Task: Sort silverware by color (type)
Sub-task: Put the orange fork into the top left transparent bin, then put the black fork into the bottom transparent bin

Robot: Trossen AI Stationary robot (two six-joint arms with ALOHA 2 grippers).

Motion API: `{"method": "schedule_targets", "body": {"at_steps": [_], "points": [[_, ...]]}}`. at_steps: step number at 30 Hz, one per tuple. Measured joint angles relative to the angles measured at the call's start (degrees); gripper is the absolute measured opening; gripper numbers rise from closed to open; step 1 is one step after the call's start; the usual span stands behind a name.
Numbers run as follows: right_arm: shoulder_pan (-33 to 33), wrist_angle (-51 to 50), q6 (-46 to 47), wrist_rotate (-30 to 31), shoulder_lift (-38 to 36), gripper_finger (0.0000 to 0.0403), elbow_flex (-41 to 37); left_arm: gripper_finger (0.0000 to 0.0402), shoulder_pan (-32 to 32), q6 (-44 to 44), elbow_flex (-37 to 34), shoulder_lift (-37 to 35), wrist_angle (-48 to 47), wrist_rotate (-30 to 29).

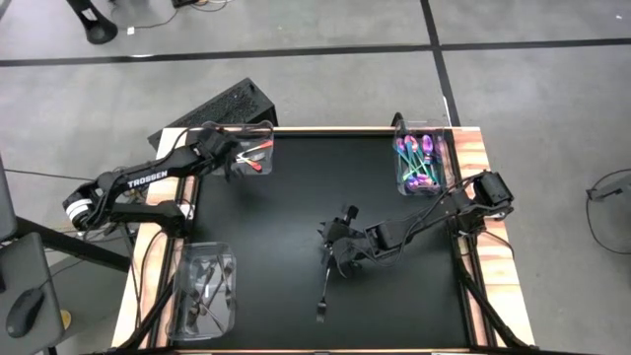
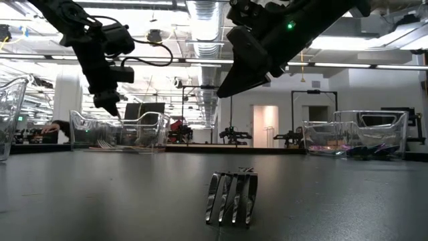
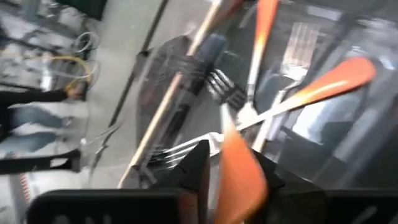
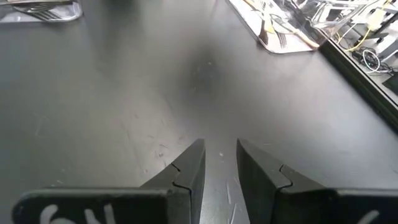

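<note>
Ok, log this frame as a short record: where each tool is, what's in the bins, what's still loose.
left tool: over far-left bin, orange-handled piece between its fingers
right tool: mid-mat, open, empty
far-right bin: purple-teal silverware
near-left bin: dark silverware
loose: one fork on the mat

Black arms (image 1: 148, 182), white TROSSEN lettering
</note>
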Motion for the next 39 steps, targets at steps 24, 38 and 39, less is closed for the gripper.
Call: {"method": "schedule_targets", "body": {"at_steps": [24,38,39], "points": [[0.35,-6.17,5.7,-4.22,0.0,0.0113,0.0,0.0131,-15.31,-18.5,0.0,-4.3,2.45,4.33],[2.89,-3.7,10.19,-14.9,-0.02,0.0113,-6.67,0.011,-39.58,-32.07,-7.68,-4.23,20.47,3.2],[2.97,-2.53,9.63,-15.19,-0.02,0.0113,-6.7,0.011,-41.19,-32.2,-8.05,-4.06,22.39,3.16]]}}
